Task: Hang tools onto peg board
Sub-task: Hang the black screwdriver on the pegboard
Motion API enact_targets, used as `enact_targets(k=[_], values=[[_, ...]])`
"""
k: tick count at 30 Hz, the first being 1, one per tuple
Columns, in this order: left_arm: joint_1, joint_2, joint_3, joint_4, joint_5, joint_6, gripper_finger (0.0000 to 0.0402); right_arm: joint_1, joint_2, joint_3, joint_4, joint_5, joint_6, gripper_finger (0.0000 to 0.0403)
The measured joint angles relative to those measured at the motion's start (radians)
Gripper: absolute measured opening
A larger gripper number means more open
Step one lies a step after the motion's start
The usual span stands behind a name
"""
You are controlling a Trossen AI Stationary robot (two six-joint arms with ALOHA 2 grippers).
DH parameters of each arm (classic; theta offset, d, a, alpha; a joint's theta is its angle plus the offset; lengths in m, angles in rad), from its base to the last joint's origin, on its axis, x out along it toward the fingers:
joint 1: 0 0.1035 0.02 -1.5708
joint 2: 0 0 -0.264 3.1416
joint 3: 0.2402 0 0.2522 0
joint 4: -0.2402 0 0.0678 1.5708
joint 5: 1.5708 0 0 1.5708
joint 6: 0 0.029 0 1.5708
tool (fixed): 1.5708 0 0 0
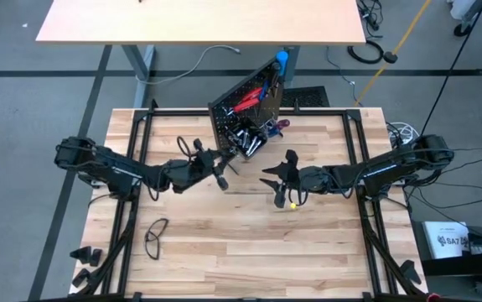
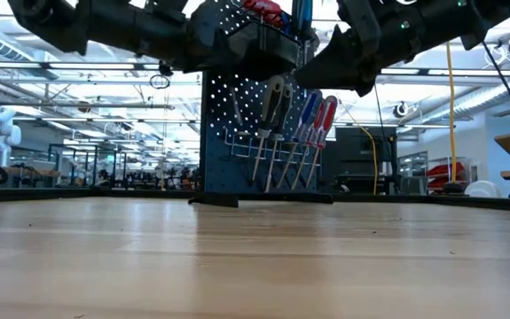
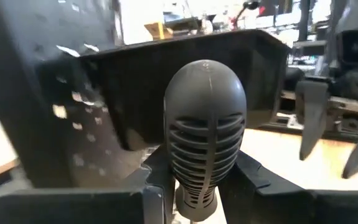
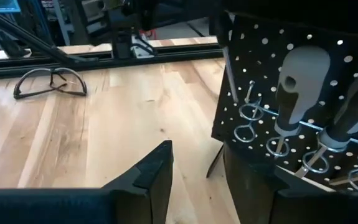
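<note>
— Where was your black ribbed-handled screwdriver (image 3: pixel 205 143)?
— Clamped upright in the left gripper (image 1: pixel 220 168) jaws, left of centre. The black perforated peg board (image 1: pixel 245 113) stood just upper right of them. The right gripper (image 1: pixel 276 178) jaws were apart and empty.

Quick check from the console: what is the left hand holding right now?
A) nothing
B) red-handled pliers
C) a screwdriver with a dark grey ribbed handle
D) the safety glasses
C: in the left wrist view the left hand is closed on a dark grey ribbed screwdriver handle, just in front of the peg board; the safety glasses lie on the table.
</note>
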Motion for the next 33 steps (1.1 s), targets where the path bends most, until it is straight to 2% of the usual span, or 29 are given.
enact_targets(k=[7, 20, 30, 33], values=[[0.009, 0.082, 0.000, 0.122, 0.024, 0.022, 0.0089, 0.000, 0.006, 0.000, -0.007, 0.000, 0.000, 0.0132], [0.025, 0.101, 0.000, 0.154, -0.004, 0.092, 0.0089, 0.000, 0.006, 0.000, -0.009, 0.000, 0.003, 0.0132], [0.033, 0.101, 0.000, 0.091, -0.003, 0.043, 0.0089, 0.000, 0.006, -0.002, -0.009, -0.001, 0.003, 0.0132], [0.052, 0.101, 0.000, 0.045, 0.011, -0.016, 0.0089, 0.000, 0.006, -0.002, -0.009, -0.001, 0.003, 0.0132]])
